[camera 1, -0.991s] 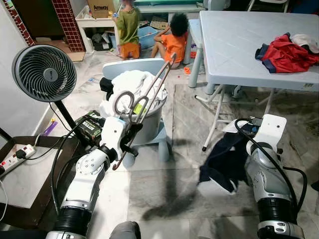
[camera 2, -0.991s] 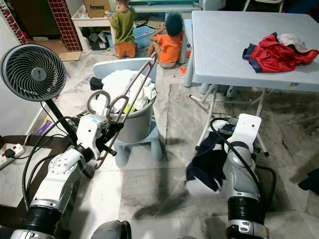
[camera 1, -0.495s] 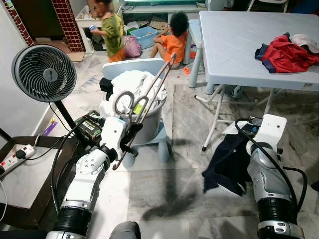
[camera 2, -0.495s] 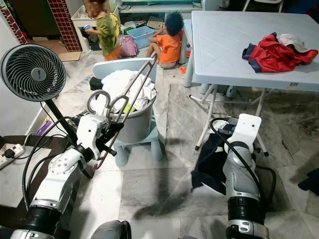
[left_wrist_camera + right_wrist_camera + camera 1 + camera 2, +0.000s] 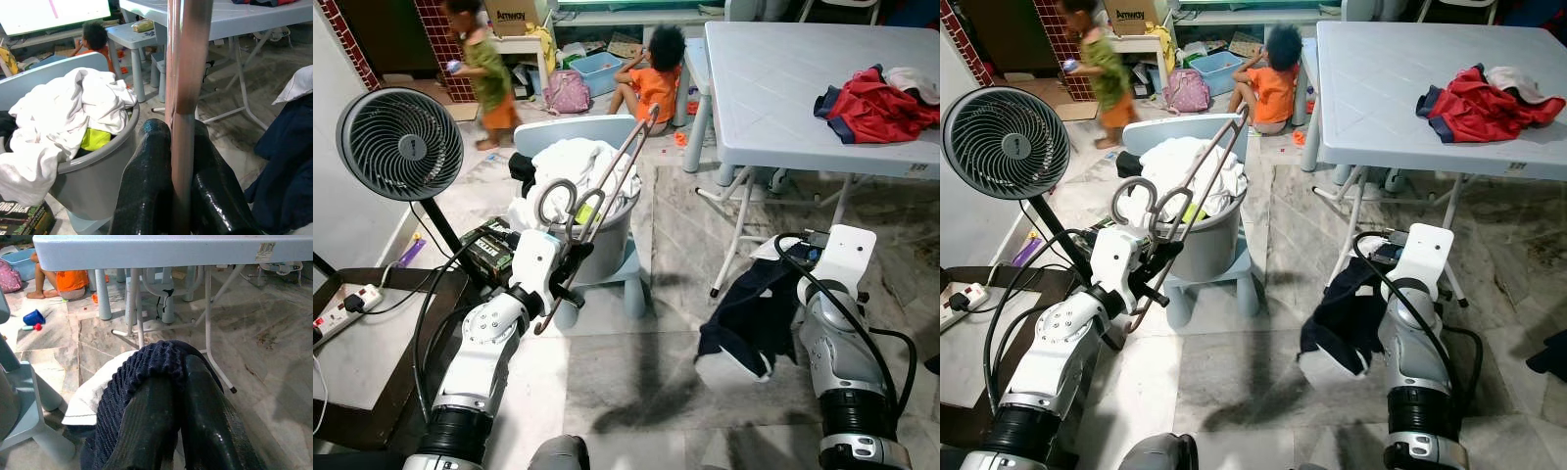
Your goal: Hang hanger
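My left gripper [image 5: 570,262] is shut on a metal hanger [image 5: 607,186] with a copper-coloured bar [image 5: 185,88] and a grey hook [image 5: 554,201]; the hanger leans up over a grey laundry basket [image 5: 607,245]. The black fingers [image 5: 146,191] clamp the bar on both sides in the left wrist view. My right gripper [image 5: 176,406] is shut on a dark navy garment with a white lining [image 5: 749,323], which hangs low beside the right arm above the floor. The knit fabric [image 5: 146,367] drapes over the fingers in the right wrist view.
The basket holds white clothes [image 5: 573,166] and sits on a pale blue chair [image 5: 578,132]. A white folding table [image 5: 803,78] with red clothes [image 5: 871,103] stands at the right. A fan [image 5: 399,144] and a side table with a power strip [image 5: 342,308] are at the left. Two children [image 5: 651,78] are at the back.
The navy garment in my right gripper has swung slightly to the left. A child at the back has walked to the left. My left arm and hanger have stayed put.
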Available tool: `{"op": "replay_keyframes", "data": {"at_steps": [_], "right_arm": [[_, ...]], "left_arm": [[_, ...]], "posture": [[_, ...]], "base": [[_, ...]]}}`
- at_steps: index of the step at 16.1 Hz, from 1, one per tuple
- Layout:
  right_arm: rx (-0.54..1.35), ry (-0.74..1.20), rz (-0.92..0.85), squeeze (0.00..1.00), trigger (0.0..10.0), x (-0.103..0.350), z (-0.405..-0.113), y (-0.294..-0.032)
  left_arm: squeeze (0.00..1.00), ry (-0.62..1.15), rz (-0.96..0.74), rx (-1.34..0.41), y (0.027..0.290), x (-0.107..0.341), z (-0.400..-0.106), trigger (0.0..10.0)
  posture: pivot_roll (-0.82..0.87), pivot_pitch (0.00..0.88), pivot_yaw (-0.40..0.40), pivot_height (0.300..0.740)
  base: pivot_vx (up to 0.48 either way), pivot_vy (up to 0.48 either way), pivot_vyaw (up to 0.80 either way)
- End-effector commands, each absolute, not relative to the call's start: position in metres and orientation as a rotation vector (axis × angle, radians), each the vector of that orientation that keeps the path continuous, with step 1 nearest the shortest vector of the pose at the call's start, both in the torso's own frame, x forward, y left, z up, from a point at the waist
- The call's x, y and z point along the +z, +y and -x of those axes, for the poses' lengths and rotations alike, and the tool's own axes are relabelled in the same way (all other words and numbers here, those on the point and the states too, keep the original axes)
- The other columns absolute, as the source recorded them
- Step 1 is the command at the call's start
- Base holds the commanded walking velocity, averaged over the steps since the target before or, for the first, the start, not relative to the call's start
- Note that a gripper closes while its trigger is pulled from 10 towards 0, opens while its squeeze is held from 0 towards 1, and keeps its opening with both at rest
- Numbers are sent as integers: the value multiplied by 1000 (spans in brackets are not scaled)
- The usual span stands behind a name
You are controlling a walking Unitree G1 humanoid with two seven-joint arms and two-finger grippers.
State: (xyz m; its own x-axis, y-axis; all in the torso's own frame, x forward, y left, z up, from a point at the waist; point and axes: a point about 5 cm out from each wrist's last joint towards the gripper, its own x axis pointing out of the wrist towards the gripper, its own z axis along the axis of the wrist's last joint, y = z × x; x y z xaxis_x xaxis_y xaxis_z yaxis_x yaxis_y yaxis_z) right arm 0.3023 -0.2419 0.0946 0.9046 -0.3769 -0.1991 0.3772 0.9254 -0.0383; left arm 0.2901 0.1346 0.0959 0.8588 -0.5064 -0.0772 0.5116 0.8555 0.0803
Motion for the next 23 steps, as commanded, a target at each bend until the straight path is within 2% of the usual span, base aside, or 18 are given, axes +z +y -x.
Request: {"op": "replay_keyframes", "data": {"at_steps": [1, 6, 7, 8, 12, 23], "right_arm": [[-381, 128, 1, 0, 10000, 111, -306, -241], [-367, 125, 10, 0, 10000, 111, -305, -238], [-202, 76, -35, 0, 10000, 112, -307, -212], [-120, 36, -28, 0, 10000, 114, -308, -200], [-41, 26, -92, 0, 10000, 116, -305, -194], [18, 7, -104, 0, 10000, 118, -304, -191]], "left_arm": [[0, 62, -98, -522, 137, 96, -291, 10000], [0, 69, -80, -492, 138, 96, -292, 10000], [0, 49, 3, -351, 143, 103, -304, 10000], [0, 41, 35, -300, 145, 105, -308, 10000], [0, 41, 40, -296, 145, 106, -308, 10000], [0, 46, 49, -292, 144, 105, -311, 10000]], "posture": [[13, 18, 12, 740], [0, 0, 0, 740], [-1, 4, 12, 740], [-1, 4, 12, 740], [-1, 4, 12, 740], [-5, 4, 10, 740]], "base": [[0, 0, 0], [0, 0, 0], [0, 0, 0], [0, 0, 0], [0, 0, 0], [0, -409, 0]]}}
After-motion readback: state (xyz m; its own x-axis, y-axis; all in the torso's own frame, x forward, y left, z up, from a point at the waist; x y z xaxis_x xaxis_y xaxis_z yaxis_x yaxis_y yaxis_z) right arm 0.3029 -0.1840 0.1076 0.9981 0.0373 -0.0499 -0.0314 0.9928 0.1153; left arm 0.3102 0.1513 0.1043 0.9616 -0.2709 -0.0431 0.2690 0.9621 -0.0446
